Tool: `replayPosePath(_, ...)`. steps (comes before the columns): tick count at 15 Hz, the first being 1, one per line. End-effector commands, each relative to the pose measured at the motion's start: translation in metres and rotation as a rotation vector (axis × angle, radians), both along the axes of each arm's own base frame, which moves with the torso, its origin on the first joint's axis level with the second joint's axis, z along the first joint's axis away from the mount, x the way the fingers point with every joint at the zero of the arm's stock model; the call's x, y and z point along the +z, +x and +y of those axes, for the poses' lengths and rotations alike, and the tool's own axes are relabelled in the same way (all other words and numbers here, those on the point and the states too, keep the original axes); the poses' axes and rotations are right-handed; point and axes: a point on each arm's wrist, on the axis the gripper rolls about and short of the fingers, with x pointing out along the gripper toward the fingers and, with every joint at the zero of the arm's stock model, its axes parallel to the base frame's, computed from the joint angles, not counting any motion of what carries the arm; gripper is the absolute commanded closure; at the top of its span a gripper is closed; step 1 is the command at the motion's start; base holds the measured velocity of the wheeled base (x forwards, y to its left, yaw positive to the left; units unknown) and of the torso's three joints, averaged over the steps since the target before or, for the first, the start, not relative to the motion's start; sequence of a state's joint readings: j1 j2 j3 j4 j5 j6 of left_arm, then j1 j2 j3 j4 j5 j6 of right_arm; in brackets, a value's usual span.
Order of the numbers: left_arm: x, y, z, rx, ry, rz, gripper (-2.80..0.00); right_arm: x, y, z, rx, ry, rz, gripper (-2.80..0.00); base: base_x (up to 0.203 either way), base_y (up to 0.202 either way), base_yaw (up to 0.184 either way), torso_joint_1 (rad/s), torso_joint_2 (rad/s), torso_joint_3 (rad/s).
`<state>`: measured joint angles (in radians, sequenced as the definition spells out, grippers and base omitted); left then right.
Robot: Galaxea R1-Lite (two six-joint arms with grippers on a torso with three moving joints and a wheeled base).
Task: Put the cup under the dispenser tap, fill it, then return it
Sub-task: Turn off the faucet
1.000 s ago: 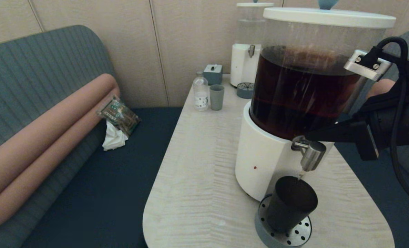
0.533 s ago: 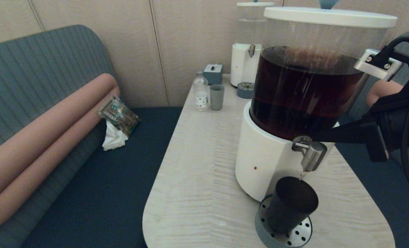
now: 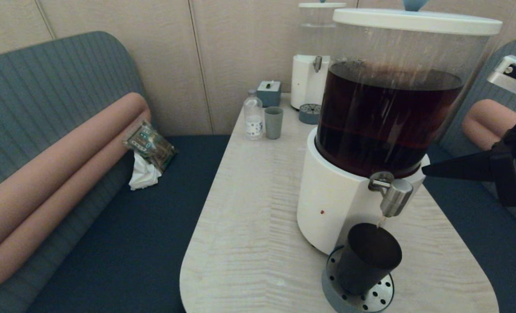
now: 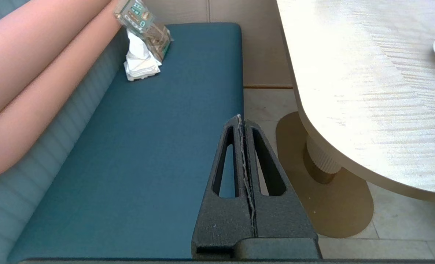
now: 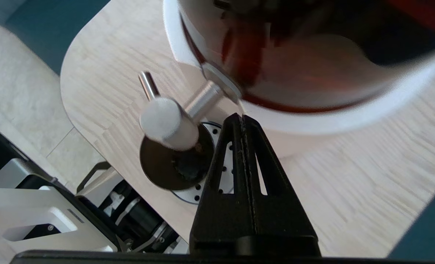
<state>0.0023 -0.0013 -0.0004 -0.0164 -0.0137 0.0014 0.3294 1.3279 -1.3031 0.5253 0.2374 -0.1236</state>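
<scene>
Though hidden from the head view, left hand closed.

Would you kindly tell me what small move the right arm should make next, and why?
Probably keep drawing the right gripper to the right, away from the dispenser tap. Its fingers are shut and empty, a thin stream runs from the spout, and the cup stands on the drip tray under it. The left gripper is parked over the bench.

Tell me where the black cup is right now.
In the head view, the cup stands on the perforated drip tray directly under the dispenser tap, at the table's near right end.
</scene>
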Motion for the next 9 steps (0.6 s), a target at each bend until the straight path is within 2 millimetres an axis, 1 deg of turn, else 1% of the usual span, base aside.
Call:
replayPosePath(1, 0.000, 0.000, 0.000, 0.000, 0.000, 0.000, 0.00, 0.004, -0.013, -0.009, -0.025, 0.009, -0.026, 0.00, 0.000, 0.000, 0.000, 0.000, 0.00, 0.000)
replayPosePath(3, 0.000, 0.000, 0.000, 0.001, 0.000, 0.001, 0.00, 0.007, -0.024, -0.021, -0.075, 0.016, -0.051, 0.00, 0.000, 0.000, 0.000, 0.000, 0.00, 0.000)
replayPosePath(5, 0.000, 0.000, 0.000, 0.001, 0.000, 0.001, 0.00, 0.015, -0.043, -0.032, -0.115, 0.029, -0.099, 0.00, 0.000, 0.000, 0.000, 0.000, 0.00, 0.000)
replayPosePath(7, 0.000, 0.000, 0.000, 0.000, 0.000, 0.001, 0.00, 0.023, -0.070, -0.044, -0.170, 0.046, -0.168, 0.00, 0.000, 0.000, 0.000, 0.000, 0.00, 0.000)
replayPosePath(9, 0.000, 0.000, 0.000, 0.000, 0.000, 0.001, 0.00, 0.026, -0.100, -0.053, -0.226, 0.055, -0.240, 0.00, 0.000, 0.000, 0.000, 0.000, 0.00, 0.000)
